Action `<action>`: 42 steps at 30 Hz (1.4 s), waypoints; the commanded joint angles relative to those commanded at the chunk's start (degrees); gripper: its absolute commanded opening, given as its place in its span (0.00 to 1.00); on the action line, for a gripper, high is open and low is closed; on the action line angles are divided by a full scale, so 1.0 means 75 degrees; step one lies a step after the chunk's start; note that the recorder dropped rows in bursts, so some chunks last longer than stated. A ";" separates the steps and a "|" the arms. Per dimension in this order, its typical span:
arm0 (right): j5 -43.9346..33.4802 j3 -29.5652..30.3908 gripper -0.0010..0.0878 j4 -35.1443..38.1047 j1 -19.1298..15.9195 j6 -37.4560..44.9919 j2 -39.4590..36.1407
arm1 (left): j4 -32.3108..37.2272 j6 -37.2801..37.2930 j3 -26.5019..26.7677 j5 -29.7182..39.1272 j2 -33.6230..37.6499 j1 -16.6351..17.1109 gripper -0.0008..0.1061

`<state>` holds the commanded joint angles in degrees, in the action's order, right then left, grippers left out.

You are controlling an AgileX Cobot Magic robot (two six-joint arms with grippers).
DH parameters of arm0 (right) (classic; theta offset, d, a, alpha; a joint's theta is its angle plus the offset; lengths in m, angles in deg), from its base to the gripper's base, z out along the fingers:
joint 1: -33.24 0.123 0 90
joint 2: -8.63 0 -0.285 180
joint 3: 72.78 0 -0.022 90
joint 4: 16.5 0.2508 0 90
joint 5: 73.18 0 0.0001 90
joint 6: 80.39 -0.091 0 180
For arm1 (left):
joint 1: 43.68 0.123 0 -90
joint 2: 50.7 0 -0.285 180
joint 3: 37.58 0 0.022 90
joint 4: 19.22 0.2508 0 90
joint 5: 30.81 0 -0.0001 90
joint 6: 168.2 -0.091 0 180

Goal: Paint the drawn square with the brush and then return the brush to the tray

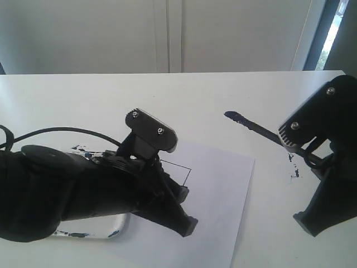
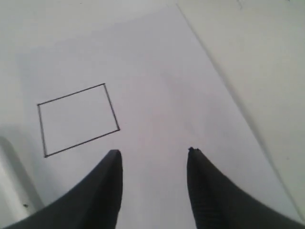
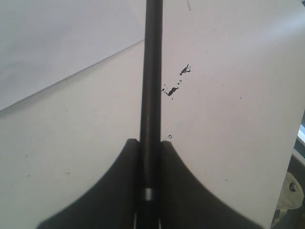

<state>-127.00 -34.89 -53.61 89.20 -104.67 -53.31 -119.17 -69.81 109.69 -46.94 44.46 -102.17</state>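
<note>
Black brush (image 1: 256,127) is clamped between the closed jaws of the right gripper (image 3: 151,143), grasped far back from its wet tip. The tip hangs over bare table (image 1: 195,95), beside the paper (image 1: 223,190) and well apart from the square (image 2: 78,119). The square shows no paint. Left gripper (image 2: 153,152) is spread and empty, hovering over the paper near the square.

Risks:
1. The loaded tip could drip outside the outline. Dark specks (image 3: 174,88) already mark the table.
2. The long overhang could let the tip wander past the lines.
3. The left arm crowds the square, so a clash is possible.

Hidden: the tray (image 1: 120,226) shows only 1 rim corner under the left arm. Tip height above the table is hard to judge.
</note>
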 joint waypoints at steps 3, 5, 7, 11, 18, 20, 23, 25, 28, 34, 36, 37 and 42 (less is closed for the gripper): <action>0.0000 0.0000 0.01 0.0028 0.0000 0.0000 0.0000 | 0.0000 0.0027 -0.0055 -0.0467 0.0093 -0.0182 0.46; 0.0000 0.0000 0.01 0.0028 0.0000 0.0000 0.0000 | 0.0000 0.0287 -0.0182 -0.0621 0.0093 -0.0224 0.46; 0.0014 0.0000 0.01 0.0029 0.0000 0.0000 0.0000 | 0.0000 0.0946 -0.0331 -0.0616 0.0093 -0.0224 0.47; 0.0014 0.0000 0.01 0.0057 0.0000 0.0000 0.0000 | 0.0000 0.1987 -0.0626 -0.0200 0.0093 -0.0224 0.50; 0.0032 0.0000 0.01 0.0087 0.0000 0.0000 0.0000 | 0.0000 0.2531 -0.0777 -0.0084 0.0093 -0.0207 0.50; 0.0032 0.0000 0.01 0.0087 0.0000 0.0000 0.0000 | 0.0000 0.2686 -0.0777 -0.0025 0.0113 -0.0207 0.50; 0.0032 0.0000 0.01 0.0087 0.0000 0.0000 0.0000 | 0.0000 0.2724 -0.0777 0.0072 0.0251 -0.0207 0.50; 0.0031 0.0000 0.01 0.0117 0.0000 0.0000 0.0000 | 0.0000 0.2724 -0.0777 0.0094 0.0437 -0.0207 0.50; 0.0031 0.0000 0.01 0.0135 0.0000 0.0000 0.0000 | 0.0000 0.2571 -0.0777 0.0105 0.0804 -0.0207 0.50; 0.0031 0.0000 0.01 0.0149 0.0000 0.0000 0.0000 | 0.0000 0.2462 -0.0777 0.0105 0.1292 -0.0207 0.50; 0.0031 0.0000 0.01 0.0149 0.0000 0.0000 0.0000 | 0.0000 0.2462 -0.0777 0.0105 0.1381 -0.0207 0.50; 0.0031 0.0000 0.01 0.0149 0.0000 0.0000 0.0000 | 0.0000 0.2462 -0.0777 0.0105 0.1436 -0.0207 0.50; 0.0046 0.0000 0.01 0.0164 0.0000 0.0000 0.0000 | 0.0000 0.1937 -0.0777 0.0235 0.1503 -0.0207 0.50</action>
<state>-126.66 -34.89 -52.38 89.20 -104.67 -53.31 -119.17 -55.28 103.87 -45.18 55.73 -103.73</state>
